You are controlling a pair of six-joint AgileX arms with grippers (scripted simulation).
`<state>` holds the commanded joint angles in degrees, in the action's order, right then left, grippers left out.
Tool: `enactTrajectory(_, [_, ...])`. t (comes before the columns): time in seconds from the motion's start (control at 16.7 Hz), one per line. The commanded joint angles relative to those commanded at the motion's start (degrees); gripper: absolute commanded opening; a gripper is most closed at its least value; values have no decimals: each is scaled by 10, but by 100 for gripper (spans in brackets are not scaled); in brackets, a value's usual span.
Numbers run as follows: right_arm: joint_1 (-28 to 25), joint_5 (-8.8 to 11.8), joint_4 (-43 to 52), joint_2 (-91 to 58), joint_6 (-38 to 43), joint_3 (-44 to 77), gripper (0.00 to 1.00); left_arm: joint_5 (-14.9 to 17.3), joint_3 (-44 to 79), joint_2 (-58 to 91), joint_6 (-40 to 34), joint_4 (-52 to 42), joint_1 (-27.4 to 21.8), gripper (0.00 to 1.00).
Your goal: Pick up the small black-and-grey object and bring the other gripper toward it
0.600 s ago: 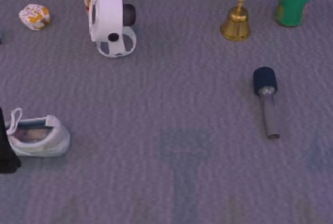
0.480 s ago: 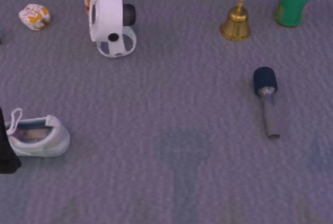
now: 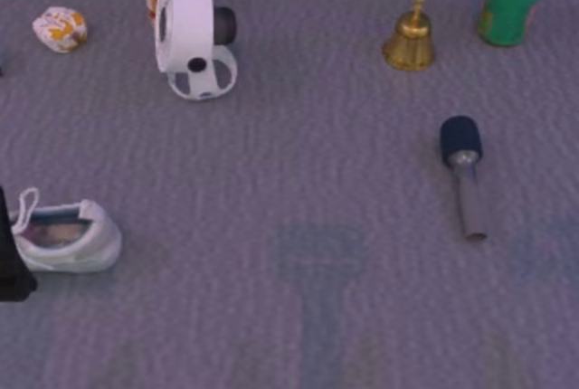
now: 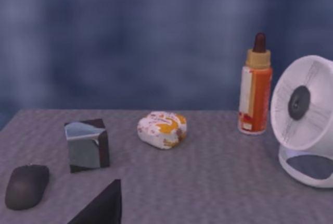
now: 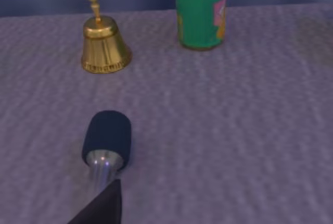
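Two grippers, neither holding anything. Of the right gripper (image 5: 102,206) the right wrist view shows only a dark wedge low in its field, so I cannot tell whether it is spread or closed. That wedge sits over the grey handle end of the small black-and-grey object (image 3: 463,186), near it but not visibly touching. The same goes for the left gripper (image 4: 101,208): one dark wedge, state unclear, the white shoe right beside it.

The small black-and-grey object lies flat on the table (image 3: 298,136), nearer the front edge than the brass bell (image 3: 409,41) and a little to the bell's right, well apart from it. Its black head points toward the bell and its handle away. My read is that the right arm is lined up along the handle because the slim grey shaft is the easier part to pinch. The pick has not begun.

The right arm looks low and tilted forward, its camera facing the bell and the green bottle (image 5: 202,9), which is just right of the bell. The arm body is out of the top view. The left arm is parked far to the bell's left, facing the white fan (image 4: 307,125), the orange bottle (image 4: 255,91), a wrapped bun (image 4: 162,129), a dark cube (image 4: 87,145) and a mouse (image 4: 27,185). The white shoe (image 3: 68,235) is well left of the bell, toward the front.
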<state>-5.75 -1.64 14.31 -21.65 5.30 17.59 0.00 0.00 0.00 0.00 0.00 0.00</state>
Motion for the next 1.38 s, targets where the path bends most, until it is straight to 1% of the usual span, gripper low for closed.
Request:
enactTrajectory(0.6, [-125, -31, 282, -582, 139, 432, 100, 0, 0, 0, 0, 0, 0, 100])
enactTrajectory(0.84, [-165, -42, 376, -764, 183, 568, 100, 0, 0, 0, 0, 0, 0, 100])
enactTrajectory(1.08, [-189, -51, 443, -870, 209, 646, 100, 0, 0, 0, 0, 0, 0, 100])
enactTrajectory(1.38, [-194, -54, 458, -893, 214, 661, 100, 0, 0, 0, 0, 0, 0, 100])
